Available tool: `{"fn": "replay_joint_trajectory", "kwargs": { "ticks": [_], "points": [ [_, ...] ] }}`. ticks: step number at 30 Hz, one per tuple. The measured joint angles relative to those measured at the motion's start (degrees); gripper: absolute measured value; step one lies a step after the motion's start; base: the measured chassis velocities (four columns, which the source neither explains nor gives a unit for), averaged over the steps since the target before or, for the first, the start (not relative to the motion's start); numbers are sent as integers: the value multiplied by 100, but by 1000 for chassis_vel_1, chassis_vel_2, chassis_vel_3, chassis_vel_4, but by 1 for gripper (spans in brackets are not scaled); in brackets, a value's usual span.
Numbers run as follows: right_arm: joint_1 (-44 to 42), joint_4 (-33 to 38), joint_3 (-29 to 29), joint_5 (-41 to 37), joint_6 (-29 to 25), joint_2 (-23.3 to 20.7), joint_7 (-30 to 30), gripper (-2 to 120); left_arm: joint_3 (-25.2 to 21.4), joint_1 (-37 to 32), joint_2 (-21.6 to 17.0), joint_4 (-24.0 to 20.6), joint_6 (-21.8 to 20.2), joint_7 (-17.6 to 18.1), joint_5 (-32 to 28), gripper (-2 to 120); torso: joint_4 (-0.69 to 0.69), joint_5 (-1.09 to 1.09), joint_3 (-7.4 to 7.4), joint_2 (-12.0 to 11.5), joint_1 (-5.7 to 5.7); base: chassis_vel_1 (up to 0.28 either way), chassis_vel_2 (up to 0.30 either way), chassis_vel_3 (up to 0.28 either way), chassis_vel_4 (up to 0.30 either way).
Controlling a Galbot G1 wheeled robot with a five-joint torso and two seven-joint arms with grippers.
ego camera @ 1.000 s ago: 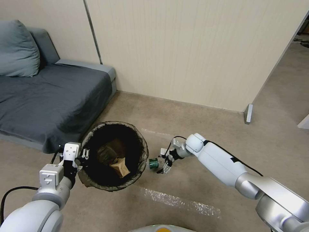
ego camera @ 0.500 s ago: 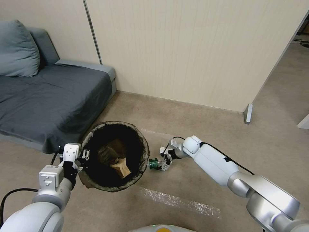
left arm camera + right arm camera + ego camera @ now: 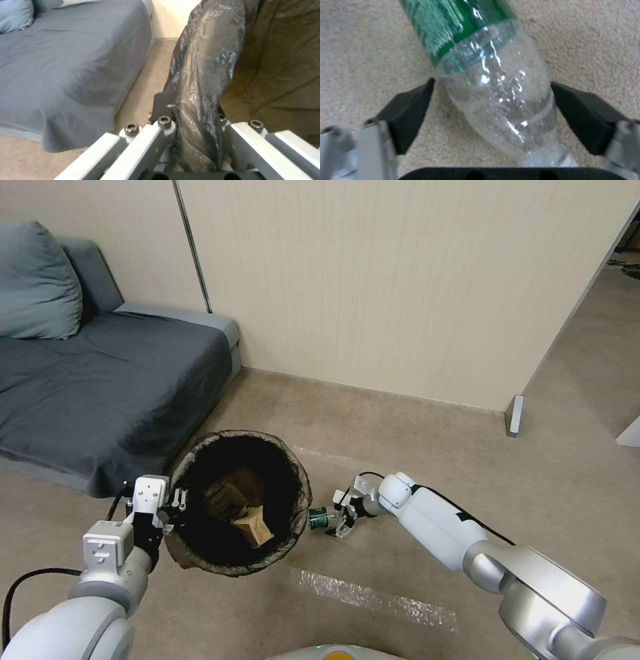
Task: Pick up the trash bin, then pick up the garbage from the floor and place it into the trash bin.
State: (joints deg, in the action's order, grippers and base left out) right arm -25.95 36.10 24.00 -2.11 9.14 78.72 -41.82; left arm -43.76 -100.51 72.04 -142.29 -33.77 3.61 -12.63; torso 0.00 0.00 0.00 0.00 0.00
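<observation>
The trash bin (image 3: 237,503) was already held up: your left gripper (image 3: 196,140) pinched its rim, a brown paper bag (image 3: 250,527) inside. One bottle (image 3: 486,75) lay on the floor (image 3: 413,447) beside the bin, between your right gripper's (image 3: 490,110) spread fingers, not yet squeezed.

Trash bins: one (image 3: 240,503), lined with a dark bag.
Bottles: one green-labelled clear bottle (image 3: 318,519), lying on the carpet just beside the trash bin.
Brown paper bags: one (image 3: 250,523), inside the trash bin.
Grippers: two, the left gripper (image 3: 172,508) at the trash bin's rim, the right gripper (image 3: 340,520) just beyond the bottle from the trash bin.
Tape strips: two (image 3: 373,599) on the carpet near the trash bin.
</observation>
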Motion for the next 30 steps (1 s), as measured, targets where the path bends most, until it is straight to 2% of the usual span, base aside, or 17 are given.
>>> {"fn": "replay_joint_trajectory", "kwargs": {
  "ticks": [1, 4, 5, 8, 9, 10, 11, 14, 18, 21, 26, 27, 28, 30],
  "points": [
    [0, 0, 0, 0, 0, 0, 0, 84, 0, 0, 0, 0, 0, 0, 0, 3, 0, 0, 0, 0, 0, 0, 0, 0, 0],
    [-33, -59, -12, -37, -93, 2, 109, 69, 4, -1, 2, 0, -23, -19, 0, 3, 0, 0, 0, 0, 0, 0, 0, 0, 0],
    [-33, -59, -12, -37, -93, 2, 109, 69, 4, -1, 2, 0, -23, -19, 0, 3, 0, 0, 0, 0, 0, 0, 0, 0, 0],
    [-65, -21, -41, -50, -104, -19, 153, 54, 6, 9, 4, 0, -24, -21, -3, 3, -1, 0, 0, 0, 0, 0, 0, 0, 0],
    [-65, -21, -41, -50, -104, -19, 153, 54, 6, 9, 4, 0, -24, -21, -3, 3, -1, 0, 0, 0, 0, 0, 0, 0, 0],
    [-84, 25, -45, -52, -104, -32, 167, 48, 6, 14, 2, 0, -24, -22, -5, 3, -1, -1, 0, 0, 0, 0, 0, 0, 0],
    [-84, 25, -45, -52, -104, -32, 167, 48, 6, 14, 2, 0, -24, -22, -5, 3, -1, -1, 0, 0, 0, 0, 0, 0, 0],
    [-127, 90, -50, -56, -104, -40, 229, 35, 5, 25, -6, 10, -24, -25, -7, 3, 0, 0, 0, 0, 0, 0, 0, 0, 0],
    [-159, 133, -81, -57, -110, -52, 284, 27, 5, 29, -19, 17, -22, -25, -10, 3, 0, 0, 0, 0, 0, 0, 0, 0, 0],
    [-191, 233, -149, -52, -116, -86, 345, 25, 0, 32, -25, 28, -18, -26, -13, 3, 1, 1, 0, 0, 0, 0, 0, 0, 0],
    [-428, 1002, -701, -94, 0, -269, 630, 25, -5, 38, -20, 42, -13, -26, -25, 3, 1, 2, 0, 0, 0, 0, 0, 0, 0],
    [-559, 1483, -925, -242, 143, -413, 762, 25, -12, 38, -23, 42, -12, -26, -34, 3, 1, 1, 0, 0, 0, 0, 0, 0, 0],
    [-559, 1483, -925, -242, 143, -413, 762, 25, -12, 38, -23, 42, -12, -26, -34, 3, 1, 1, 0, 0, 0, 0, 0, 0, 0],
    [-712, 2184, -1127, -540, 375, -697, 975, 25, -18, 36, -39, 42, -10, -26, -47, 3, 1, 3, 0, 0, 0, 0, 0, 0, 0]
  ]
}}
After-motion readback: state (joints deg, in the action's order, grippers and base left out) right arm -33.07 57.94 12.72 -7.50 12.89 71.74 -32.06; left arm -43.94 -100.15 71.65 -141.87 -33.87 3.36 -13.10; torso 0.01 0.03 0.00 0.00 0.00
